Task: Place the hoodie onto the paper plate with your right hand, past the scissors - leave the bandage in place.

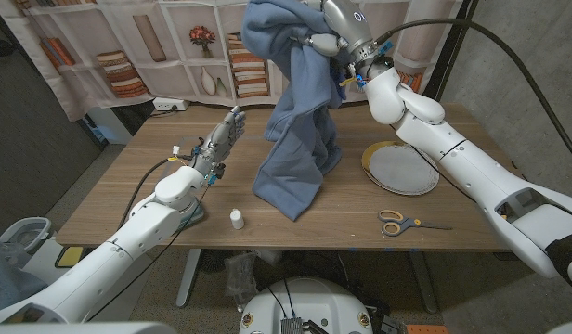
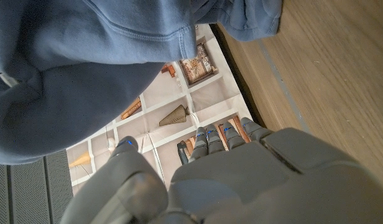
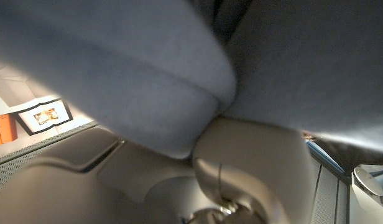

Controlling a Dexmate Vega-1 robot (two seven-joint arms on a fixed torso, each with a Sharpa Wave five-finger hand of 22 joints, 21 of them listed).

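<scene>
Head view: the right hand (image 1: 331, 41) grips the blue hoodie (image 1: 295, 130) by its upper folds, raised high. The garment's long axis hangs vertically below the hand, its lower hem touching the table. The paper plate (image 1: 401, 169) lies below the hand, on the inner side of its forearm; the scissors (image 1: 398, 223) lie nearer the robot than the plate. The left hand (image 1: 223, 139) is open, fingers extended, beside the hoodie.

Left wrist view: the hoodie (image 2: 86, 62) hangs just beyond the left hand's (image 2: 204, 180) fingertips.

Right wrist view: hoodie fabric (image 3: 148, 68) bunches against the hand.

looks like a robot lab or test room, printed bookshelf backdrop (image 1: 128, 56) hung behind the wooden surface (image 1: 342, 218), grey floor underneath
</scene>
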